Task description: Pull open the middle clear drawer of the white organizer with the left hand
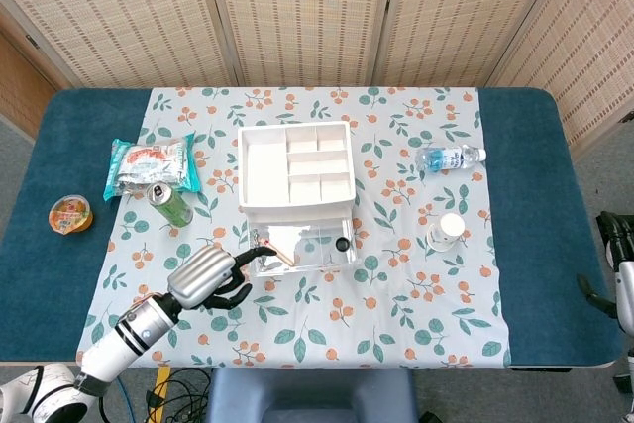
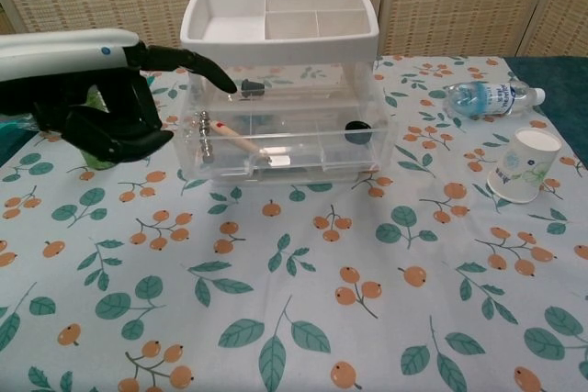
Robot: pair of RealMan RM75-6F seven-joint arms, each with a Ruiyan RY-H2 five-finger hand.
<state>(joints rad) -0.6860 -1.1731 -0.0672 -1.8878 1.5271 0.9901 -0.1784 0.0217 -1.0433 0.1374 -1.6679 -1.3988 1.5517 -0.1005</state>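
The white organizer (image 1: pixel 242 167) (image 2: pixel 276 43) stands mid-table on the floral cloth. Its middle clear drawer (image 1: pixel 302 250) (image 2: pixel 294 170) sticks out toward the table's front edge; inside lie a wooden stick, a black round piece and small metal bits. My left hand (image 1: pixel 205 279) (image 2: pixel 92 107) hovers at the drawer's left front corner. One finger is stretched toward the organizer's upper left front, above the drawer's rim; the others are curled. It holds nothing. Only a sliver of my right hand (image 1: pixel 622 284) shows, at the far right edge.
A water bottle (image 1: pixel 451 157) (image 2: pixel 487 96) lies right of the organizer, with a paper cup (image 1: pixel 451 229) (image 2: pixel 522 164) nearer the front. A green can (image 1: pixel 168 203), a snack bag (image 1: pixel 151 165) and a jelly cup (image 1: pixel 71 214) sit to the left.
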